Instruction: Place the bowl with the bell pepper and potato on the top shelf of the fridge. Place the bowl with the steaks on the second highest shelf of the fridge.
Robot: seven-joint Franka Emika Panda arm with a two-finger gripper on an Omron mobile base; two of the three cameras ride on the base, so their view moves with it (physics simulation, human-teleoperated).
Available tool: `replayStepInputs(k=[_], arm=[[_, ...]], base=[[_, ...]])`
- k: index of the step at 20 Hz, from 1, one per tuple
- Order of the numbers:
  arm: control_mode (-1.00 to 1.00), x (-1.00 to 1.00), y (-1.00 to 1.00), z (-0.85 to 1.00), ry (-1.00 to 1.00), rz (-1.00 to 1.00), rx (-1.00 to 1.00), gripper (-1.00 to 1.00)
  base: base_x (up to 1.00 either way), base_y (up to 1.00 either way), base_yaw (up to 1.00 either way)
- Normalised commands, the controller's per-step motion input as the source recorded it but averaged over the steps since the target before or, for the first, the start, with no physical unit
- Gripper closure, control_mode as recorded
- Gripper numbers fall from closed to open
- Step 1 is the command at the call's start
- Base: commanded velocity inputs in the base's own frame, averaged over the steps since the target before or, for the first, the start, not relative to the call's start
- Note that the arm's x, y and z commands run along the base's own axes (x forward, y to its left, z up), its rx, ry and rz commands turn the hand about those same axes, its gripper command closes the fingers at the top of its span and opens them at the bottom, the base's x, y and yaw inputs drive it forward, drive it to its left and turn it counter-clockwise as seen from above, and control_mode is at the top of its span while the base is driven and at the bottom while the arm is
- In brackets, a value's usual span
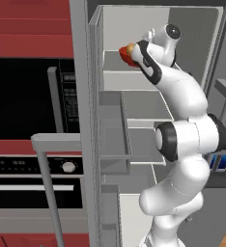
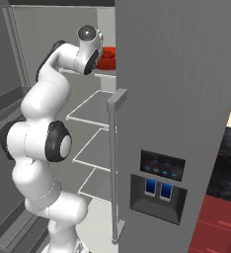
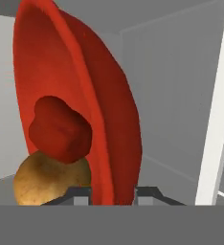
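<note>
The bright red-orange bowl (image 3: 61, 72) with the bell pepper (image 3: 61, 129) and the potato (image 3: 47, 182) is inside the fridge (image 2: 176, 74), at the level of the top shelf (image 1: 116, 65). In the hand view it stands on edge because the hand is rolled. My gripper (image 3: 113, 194) straddles its rim, one dark fingertip (image 3: 81, 195) inside the bowl and the other outside, both pressed against the rim. From the base views the bowl (image 1: 126, 54) (image 2: 107, 58) peeks out past the hand. Whether it rests on the shelf I cannot tell. The bowl with the steaks is out of view.
The second shelf (image 1: 144, 103) and lower ones lie under the arm. Grey door racks (image 1: 112, 125) line the open left door. The right door with handle (image 2: 115, 148) and dispenser (image 2: 159, 185) stands close by. An oven (image 1: 23, 96) sits to the left.
</note>
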Motion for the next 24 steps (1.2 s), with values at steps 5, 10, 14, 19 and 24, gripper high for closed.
replayStepInputs(k=[5, 10, 14, 19, 24], arm=[[-1.00, -0.98, 0.02, 0.16, -0.30, 0.00, -0.05, -1.00], [-1.00, -1.00, 0.01, 0.12, -0.16, 0.01, -0.03, -1.00], [-1.00, -1.00, 0.01, -0.13, 0.05, 0.09, -0.16, -1.00], [-1.00, -1.00, 0.00, -0.21, 0.31, 0.07, -0.13, -1.00], [-1.00, -1.00, 0.00, -0.30, 0.41, 0.03, -0.09, -1.00]], base=[[0.00, 0.00, 0.00], [0.00, 0.00, 0.00], [0.00, 0.00, 0.00], [0.00, 0.00, 0.00], [0.00, 0.00, 0.00]])
